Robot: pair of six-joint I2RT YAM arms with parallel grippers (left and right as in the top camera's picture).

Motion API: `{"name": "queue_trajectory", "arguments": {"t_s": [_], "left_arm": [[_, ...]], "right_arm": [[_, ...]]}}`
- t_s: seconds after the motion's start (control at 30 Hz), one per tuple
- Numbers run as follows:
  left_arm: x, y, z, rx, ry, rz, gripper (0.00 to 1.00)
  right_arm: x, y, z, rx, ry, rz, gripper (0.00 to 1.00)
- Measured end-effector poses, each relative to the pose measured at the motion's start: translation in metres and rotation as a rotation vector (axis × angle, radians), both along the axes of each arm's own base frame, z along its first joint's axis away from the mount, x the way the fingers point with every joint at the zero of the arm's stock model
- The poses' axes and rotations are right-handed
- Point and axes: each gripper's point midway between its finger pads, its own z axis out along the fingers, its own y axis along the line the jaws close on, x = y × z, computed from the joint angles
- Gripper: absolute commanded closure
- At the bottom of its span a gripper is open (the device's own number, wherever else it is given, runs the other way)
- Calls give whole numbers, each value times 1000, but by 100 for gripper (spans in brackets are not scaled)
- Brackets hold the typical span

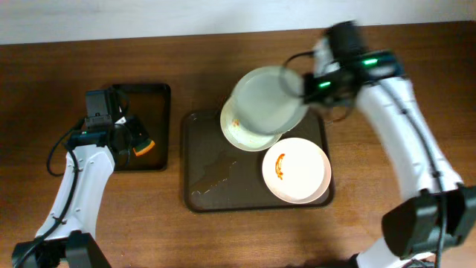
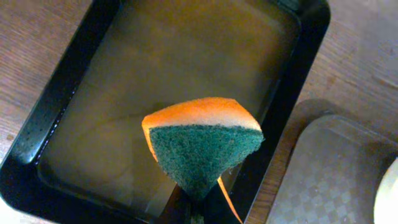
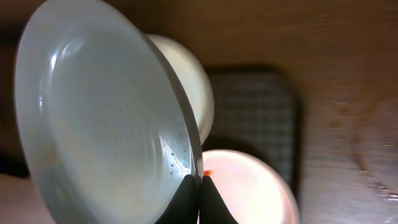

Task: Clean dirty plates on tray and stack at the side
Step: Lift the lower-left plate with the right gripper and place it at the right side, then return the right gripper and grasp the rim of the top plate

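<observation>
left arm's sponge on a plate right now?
No, the sponge pinched in the left gripper is over the small black tray.

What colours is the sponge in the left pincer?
The sponge is orange with a dark green scouring face, clearest in the left wrist view.

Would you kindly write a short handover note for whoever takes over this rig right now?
Left hand: shut on the sponge, over the black tray.
Right hand: shut on the rim of the lifted plate, held tilted above the brown tray.
Other plates: the second plate lies on the brown tray under the lifted one, with a small orange mark. The third plate sits at the tray's near right with a sauce smear.
Done: nothing is stacked at the side yet. The lifted plate shows no sauce on its visible face.
Left: wipe the smeared plates, then stack all three beside the tray.
</observation>
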Motion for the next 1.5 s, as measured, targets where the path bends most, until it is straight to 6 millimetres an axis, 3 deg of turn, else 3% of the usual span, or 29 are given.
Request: {"name": "queue_trajectory", "arguments": {"t_s": [0.1,0.23,0.4,0.5,0.57,0.6,0.63,0.67,0.7,0.77,0.87,0.93,0.97,1.0,1.03,1.1,1.17,1.27,1.33,1.43,1.5], "left_arm": [[3,0,1,1,-13,0,100],[3,0,-4,0,1,0,100],[2,0,-7,-1,11,0,100],[2,0,-7,-1,12,0,100],[1,0,-8,-1,19,0,100],[0,0,-8,-2,23,0,100],[0,0,-8,-2,24,0,100],[0,0,-8,-2,23,0,100],[0,0,-8,-2,24,0,100],[0,0,-8,-2,24,0,100],[-1,0,-9,-2,25,0,100],[-1,0,-9,-2,25,0,100],[-1,0,-9,-2,26,0,100],[-1,0,-9,-2,26,0,100],[-1,0,-9,-2,26,0,100],[-1,0,-9,-2,28,0,100],[-2,0,-9,-2,32,0,100],[-3,0,-10,-3,37,0,100],[-5,0,-11,-3,43,0,100],[-5,0,-11,-3,45,0,100],[-5,0,-11,-3,46,0,100]], "right_arm": [[6,-86,-2,69,-12,-169,96],[7,-157,-16,92,-30,-315,96],[-4,-231,-65,-14,28,-541,96],[-3,-249,-106,-51,38,-605,96],[-2,-251,-118,-54,47,-613,86],[-1,-252,-122,-56,49,-614,77],[0,-252,-124,-53,52,-618,49],[-1,-252,-124,-51,55,-622,39],[-1,-250,-124,-41,57,-617,34],[0,-239,-123,14,57,-584,34],[6,-199,-113,186,32,-429,33],[8,-156,-106,279,39,-295,30],[10,-118,-103,296,43,-174,20],[12,-85,-101,297,39,-76,0],[15,-45,-101,271,35,39,0],[16,-3,-105,203,26,148,0],[15,40,-114,89,27,220,8],[19,64,-136,-45,33,207,21],[21,67,-159,-84,65,178,39],[22,64,-184,-95,111,149,54],[22,64,-191,-94,123,146,88]]}}
